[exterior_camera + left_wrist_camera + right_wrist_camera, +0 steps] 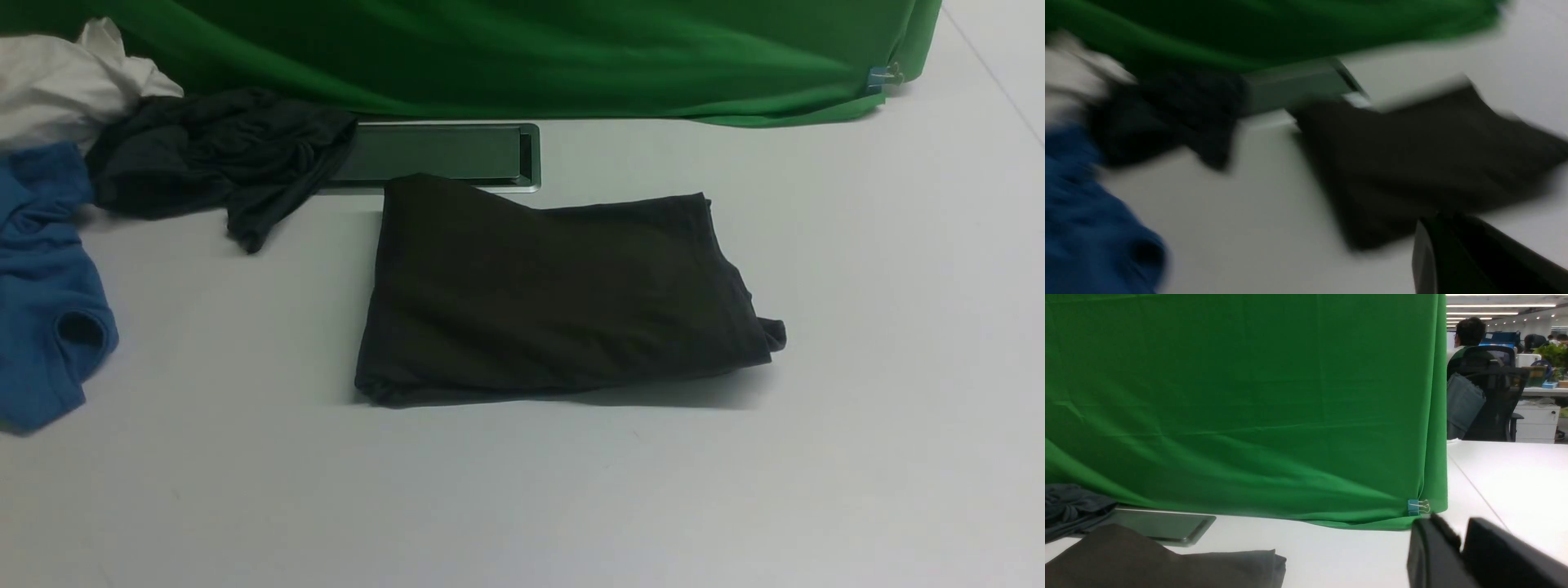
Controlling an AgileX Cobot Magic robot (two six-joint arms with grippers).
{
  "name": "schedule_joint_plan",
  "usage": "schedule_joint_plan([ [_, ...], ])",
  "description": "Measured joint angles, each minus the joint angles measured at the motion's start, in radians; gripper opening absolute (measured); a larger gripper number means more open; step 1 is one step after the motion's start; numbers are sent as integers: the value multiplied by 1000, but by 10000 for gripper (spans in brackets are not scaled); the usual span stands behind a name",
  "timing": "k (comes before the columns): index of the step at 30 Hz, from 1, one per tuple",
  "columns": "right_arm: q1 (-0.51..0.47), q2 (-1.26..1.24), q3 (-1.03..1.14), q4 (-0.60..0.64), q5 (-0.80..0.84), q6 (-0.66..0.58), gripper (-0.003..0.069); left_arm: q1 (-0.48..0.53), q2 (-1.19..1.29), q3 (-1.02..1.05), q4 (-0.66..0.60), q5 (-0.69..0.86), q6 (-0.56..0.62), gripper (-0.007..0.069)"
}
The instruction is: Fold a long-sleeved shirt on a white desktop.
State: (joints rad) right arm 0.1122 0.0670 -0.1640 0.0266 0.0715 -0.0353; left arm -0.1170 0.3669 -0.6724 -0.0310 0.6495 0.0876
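The long-sleeved shirt (555,294) lies folded into a thick dark olive-brown rectangle in the middle of the white desktop (522,490), with its far left corner over the cable hatch (441,153). Neither arm shows in the front view. In the blurred left wrist view, my left gripper (1443,218) hangs above the table just off the shirt's (1425,155) near edge, fingers together, holding nothing. In the right wrist view, my right gripper (1459,535) is partly open and empty, well off to one side of the shirt (1159,563).
A blackish-teal garment (212,155), a bright blue garment (41,278) and a white cloth (65,82) are heaped at the far left. The green backdrop (522,49), held by a blue binder clip (1417,507), closes the back. A person sits in a chair (1486,396) beyond it.
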Motion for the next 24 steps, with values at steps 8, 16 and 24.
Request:
schedule_joint_plan([
  [8,0,0,1,0,0,-1,142,114,-252,465,114,-501,-67,17],
  [16,0,0,2,0,0,-1,158,133,-365,677,67,-403,-63,17],
  [24,0,0,2,0,0,-1,169,118,-369,679,62,-410,-37,17],
])
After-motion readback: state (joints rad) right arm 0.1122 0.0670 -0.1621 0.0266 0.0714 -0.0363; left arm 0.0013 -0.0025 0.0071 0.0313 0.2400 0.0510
